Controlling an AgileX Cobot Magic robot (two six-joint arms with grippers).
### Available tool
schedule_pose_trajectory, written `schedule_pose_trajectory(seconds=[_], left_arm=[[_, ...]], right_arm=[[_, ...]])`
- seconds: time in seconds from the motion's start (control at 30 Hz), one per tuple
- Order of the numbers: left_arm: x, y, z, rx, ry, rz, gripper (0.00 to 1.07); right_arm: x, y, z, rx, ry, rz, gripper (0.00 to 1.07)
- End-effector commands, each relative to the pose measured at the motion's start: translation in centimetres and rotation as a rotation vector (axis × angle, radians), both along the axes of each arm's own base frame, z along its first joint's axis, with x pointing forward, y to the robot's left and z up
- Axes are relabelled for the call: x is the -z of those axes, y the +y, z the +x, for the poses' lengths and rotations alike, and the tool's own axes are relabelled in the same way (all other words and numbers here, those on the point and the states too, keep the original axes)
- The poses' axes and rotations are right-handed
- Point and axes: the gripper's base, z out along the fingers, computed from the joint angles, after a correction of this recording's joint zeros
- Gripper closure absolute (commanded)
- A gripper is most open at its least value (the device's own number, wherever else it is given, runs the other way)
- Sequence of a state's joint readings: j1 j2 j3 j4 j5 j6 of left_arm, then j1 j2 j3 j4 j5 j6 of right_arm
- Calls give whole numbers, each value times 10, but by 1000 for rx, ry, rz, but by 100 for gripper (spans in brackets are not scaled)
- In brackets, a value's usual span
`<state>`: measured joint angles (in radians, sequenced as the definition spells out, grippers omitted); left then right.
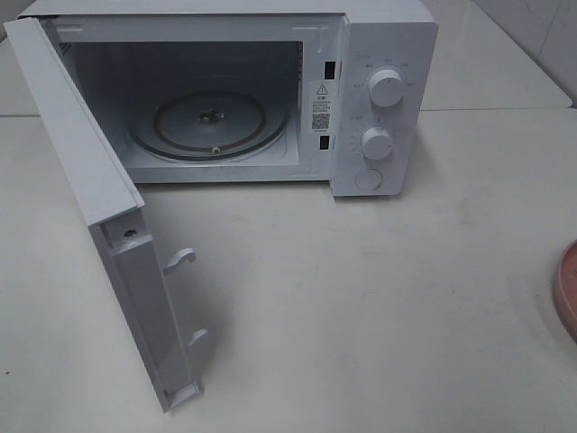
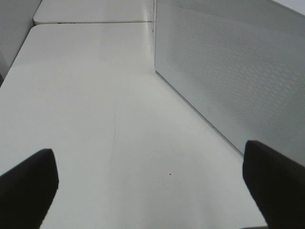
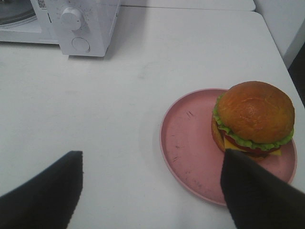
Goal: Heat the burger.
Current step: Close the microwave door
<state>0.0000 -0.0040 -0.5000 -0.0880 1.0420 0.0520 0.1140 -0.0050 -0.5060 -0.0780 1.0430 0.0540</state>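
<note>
1. On my right wrist feed the right gripper [image 3: 150, 191] is spread wide, holding nothing; only its two dark finger tips show, cut off by the frame edge.
2. Just past them the burger [image 3: 252, 119] sits on the pink plate [image 3: 190, 143], off-centre toward one rim. One finger hides part of the plate's rim.
3. On my left wrist feed the left gripper [image 2: 150, 188] is also spread and empty over bare table [image 2: 105, 105], beside the perforated door [image 2: 238, 71].
4. From the high camera neither gripper shows. The plate is only a pink sliver at the right edge; the burger is out of frame.
5. Farther back the microwave [image 1: 379, 108] stands open, glass turntable [image 1: 212, 122] bare, panel labels too small to read.
</note>
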Motion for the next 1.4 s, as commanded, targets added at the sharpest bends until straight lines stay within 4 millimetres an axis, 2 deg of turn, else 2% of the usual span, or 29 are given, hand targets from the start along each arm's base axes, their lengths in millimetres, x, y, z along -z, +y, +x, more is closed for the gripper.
schedule_pose_trajectory(seconds=[0.03,0.23,0.3,0.5,0.57,0.63,0.67,0.7,0.77,0.8,0.83,0.87,0.93,0.97,1.0,1.03,1.1,1.23,1.33,1.4], left_arm=[[0,-1,-3,3,-21,-18,6],[-1,-1,-3,0,-29,-16,9],[-7,0,-4,-5,-67,-13,16],[-11,1,0,-13,-76,-4,23],[-13,2,11,-21,-28,7,35],[-14,2,15,-22,-19,7,39],[-16,2,22,-23,-17,7,47],[-16,2,22,-23,-17,7,47],[-20,3,36,-29,-22,8,59],[-20,3,36,-29,-22,8,59],[-21,3,45,-32,-22,8,66],[-21,3,45,-32,-22,8,66],[-22,3,58,-35,-13,7,82],[-22,3,58,-35,-13,7,82],[-23,3,66,-36,-15,3,95],[-23,3,66,-36,-15,3,95],[-25,3,78,-38,-25,5,107],[-25,4,89,-33,-53,26,107],[-15,4,105,-13,-86,93,107],[-12,5,108,-11,-97,104,107]], right_arm=[[0,-1,-4,7,-34,-2,31],[0,-1,-4,7,-34,-2,31],[0,-1,-4,7,-34,-2,31],[0,-1,-4,7,-34,-2,31],[0,-1,-4,7,-34,-2,31],[0,-1,-4,7,-34,-2,31],[0,-1,-4,7,-34,-2,31],[0,-1,-4,7,-34,-2,31],[0,-1,-4,7,-34,-2,31],[0,-1,-4,7,-34,-2,31],[0,-1,-4,7,-34,-2,31],[0,-1,-4,7,-34,-2,31],[0,-1,-4,7,-34,-2,31],[0,-1,-4,7,-34,-2,31],[0,-1,-4,7,-34,-2,31],[0,-1,-4,7,-34,-2,31],[0,-1,-4,7,-34,-2,31],[0,-1,-4,7,-34,-2,31],[0,-1,-4,7,-34,-2,31],[0,-1,-4,7,-34,-2,31]])
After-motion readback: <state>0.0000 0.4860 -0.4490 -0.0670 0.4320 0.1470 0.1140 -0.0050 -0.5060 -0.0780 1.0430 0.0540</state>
